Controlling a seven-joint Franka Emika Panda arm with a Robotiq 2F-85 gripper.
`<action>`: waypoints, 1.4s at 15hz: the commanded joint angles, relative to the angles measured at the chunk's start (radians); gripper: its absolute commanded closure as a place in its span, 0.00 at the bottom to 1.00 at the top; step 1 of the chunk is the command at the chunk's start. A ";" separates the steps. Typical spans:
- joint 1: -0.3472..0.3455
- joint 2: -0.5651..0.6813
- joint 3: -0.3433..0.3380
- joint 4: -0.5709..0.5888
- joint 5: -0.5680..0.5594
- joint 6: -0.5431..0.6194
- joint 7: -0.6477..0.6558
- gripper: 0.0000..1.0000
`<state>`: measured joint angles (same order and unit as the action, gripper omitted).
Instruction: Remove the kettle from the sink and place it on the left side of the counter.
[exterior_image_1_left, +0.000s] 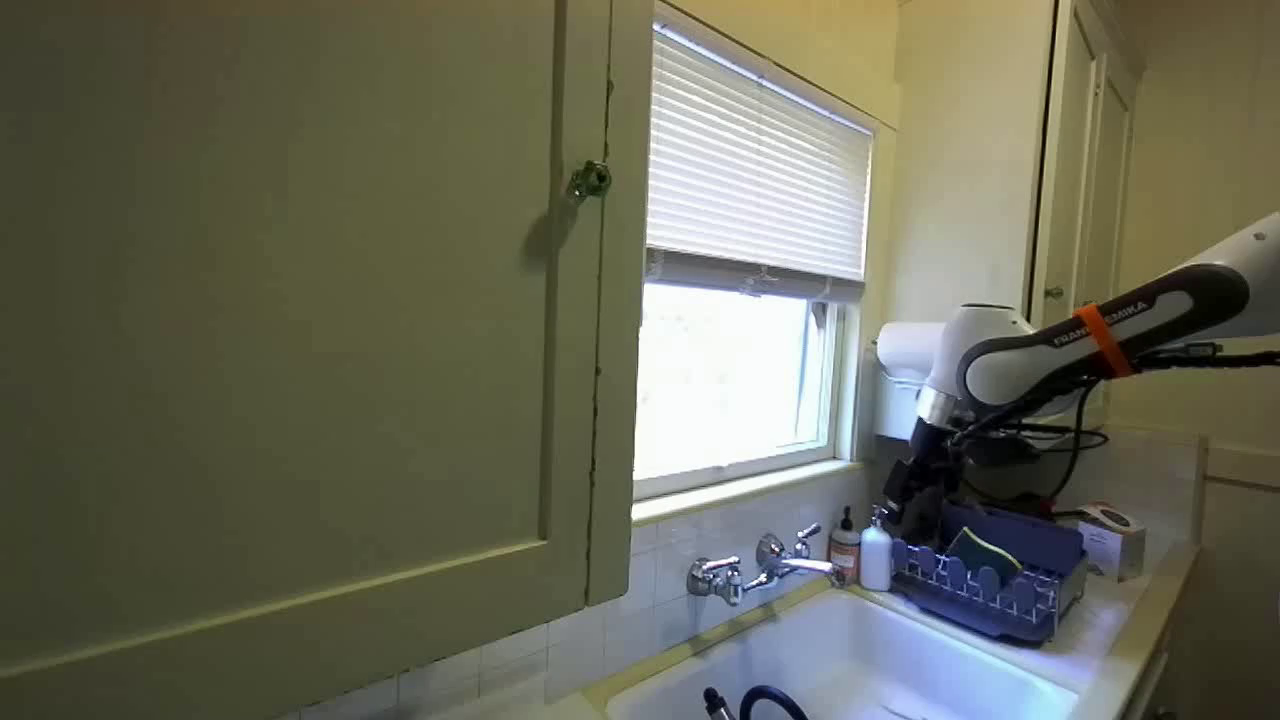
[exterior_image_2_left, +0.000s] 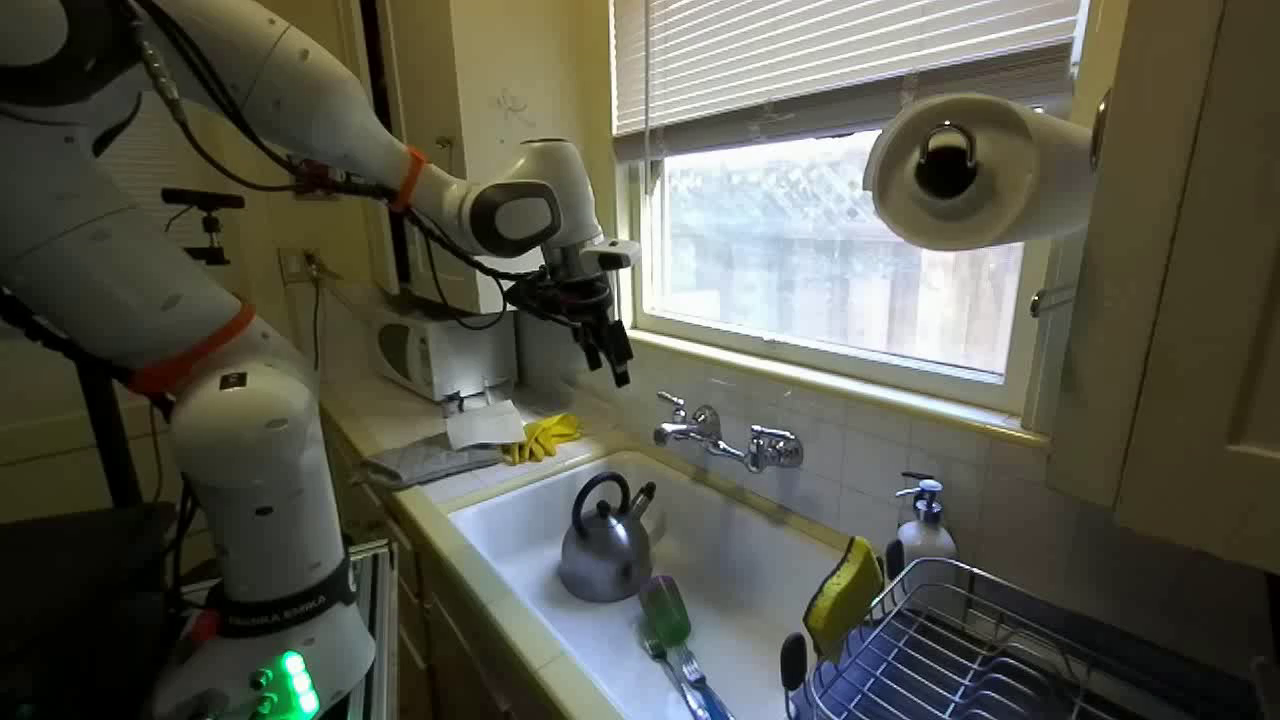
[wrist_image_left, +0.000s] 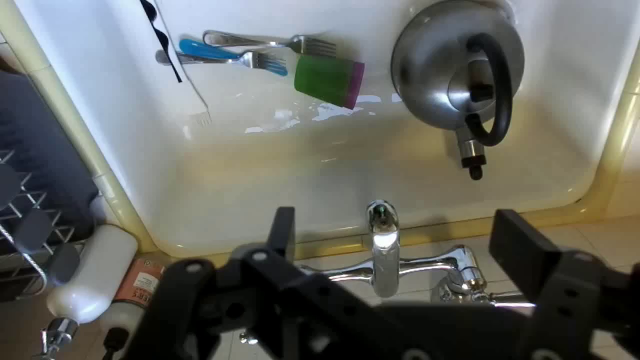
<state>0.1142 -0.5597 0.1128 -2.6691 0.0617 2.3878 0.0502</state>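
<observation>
"Gripper (wrist_image_left: 394, 230) in front of everything, across the bottom of the wrist view. Holding something?"

"Released. Its fingers (wrist_image_left: 522, 252) stand wide apart, and the faucet (wrist_image_left: 384, 255) shows through the gap, lower down. In an exterior view it hangs near the window (exterior_image_2_left: 830, 270), well apart from the kettle (exterior_image_2_left: 605, 555)."

"Which is where?"

"Inside the sink (exterior_image_2_left: 730, 570), upright, near the short edge closest to the yellow gloves (exterior_image_2_left: 545, 438). Its black handle (wrist_image_left: 504, 89) arches over the top, and the spout (wrist_image_left: 470, 149) points at the long back edge, where the faucet is."

"What shares the sink?"

"A green cup (wrist_image_left: 322, 77) on its side, between the kettle and two forks (wrist_image_left: 235, 40). Some blue utensil (wrist_image_left: 200, 49) lies against one of the forks."

"And on the surface (exterior_image_2_left: 365, 412)?"

"Pale, and it borders the sink. Gloves near the sink's back corner, a grey cloth (exterior_image_2_left: 430, 462) toward the front edge, a white sheet (exterior_image_2_left: 485, 425) between them. Farther along that end stands a white appliance (exterior_image_2_left: 440, 355). Past the opposite short edge sits the rack (exterior_image_1_left: 985, 618), with a yellow sponge (exterior_image_2_left: 843, 600) tilted at its edge toward the sink. White soap bottle (wrist_image_left: 95, 270) just beside the rack, close to the sink's other back corner, and an orange-labelled bottle (wrist_image_left: 137, 285) next to it."
</observation>
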 joint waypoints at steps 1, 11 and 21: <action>0.003 0.000 -0.003 0.002 -0.003 -0.003 0.002 0.00; 0.056 0.460 0.173 0.268 -0.166 -0.023 0.066 0.00; 0.100 0.569 0.175 0.301 -0.263 -0.037 0.105 0.00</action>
<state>0.1881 -0.0426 0.2918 -2.3632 -0.1509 2.2924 0.1169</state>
